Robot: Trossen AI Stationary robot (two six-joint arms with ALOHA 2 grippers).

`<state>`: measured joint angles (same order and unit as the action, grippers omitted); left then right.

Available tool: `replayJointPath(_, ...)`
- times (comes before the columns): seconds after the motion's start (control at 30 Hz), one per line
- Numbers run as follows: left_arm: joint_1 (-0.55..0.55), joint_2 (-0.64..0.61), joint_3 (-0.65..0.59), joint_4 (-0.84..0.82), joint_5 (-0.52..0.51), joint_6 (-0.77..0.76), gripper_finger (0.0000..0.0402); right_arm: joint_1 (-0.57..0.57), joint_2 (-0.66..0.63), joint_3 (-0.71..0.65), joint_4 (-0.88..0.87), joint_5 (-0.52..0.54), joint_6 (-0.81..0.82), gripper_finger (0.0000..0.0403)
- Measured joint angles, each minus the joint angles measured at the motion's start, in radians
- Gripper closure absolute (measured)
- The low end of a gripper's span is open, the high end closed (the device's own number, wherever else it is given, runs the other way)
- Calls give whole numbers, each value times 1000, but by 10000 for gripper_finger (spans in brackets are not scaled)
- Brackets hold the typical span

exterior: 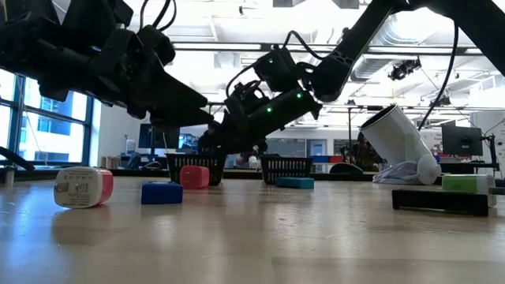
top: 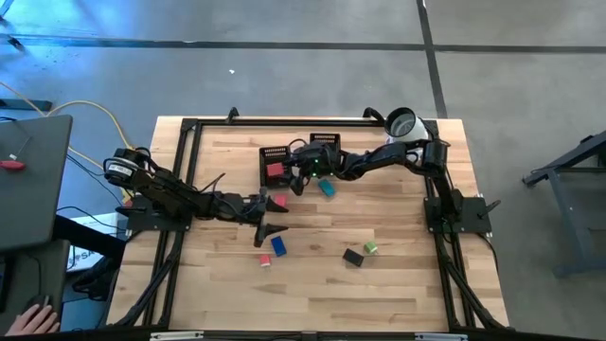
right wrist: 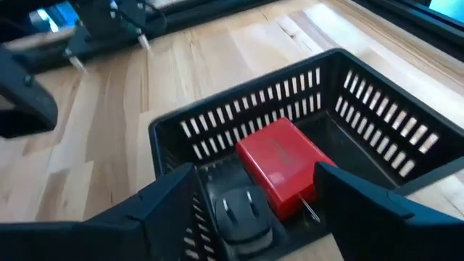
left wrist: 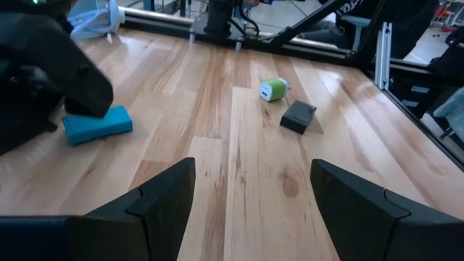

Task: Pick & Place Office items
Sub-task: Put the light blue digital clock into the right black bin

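A red block [right wrist: 279,165] and a black plug-like piece [right wrist: 243,210] lie on the floor of a black mesh tray [top: 266,157]. My right gripper [right wrist: 254,181] hovers open just above that tray, its fingers either side of the red block without touching it. My left gripper [top: 270,216] stands open over bare wood at the table's left middle. A teal block [top: 327,188] lies beside the tray. Blue [top: 278,245], red-and-white [top: 265,260], black [top: 353,257] and green [top: 370,248] pieces lie on the near half of the table.
A second black mesh tray [top: 324,145] stands right of the first, toward the far edge. A white cylinder [top: 402,123] lies at the far right corner. A black frame [top: 186,161] runs along the table's edges. Bare wood [top: 227,275] lies at the near left.
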<state>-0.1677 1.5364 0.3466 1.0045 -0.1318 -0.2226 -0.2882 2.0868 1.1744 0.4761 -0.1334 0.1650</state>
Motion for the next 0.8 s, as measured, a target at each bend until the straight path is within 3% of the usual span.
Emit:
replayJointPath(0.2,0,0,0,-6,-2,-1,138,0,-79,0,-86,12,-70,144)
replayJointPath(0.57,15,0,0,-83,-39,-12,138,58,-250,-2,-513,59,-120,144)
replayJointPath(0.8,16,0,0,-85,-40,-15,138,127,-275,-1,-679,216,-145,144)
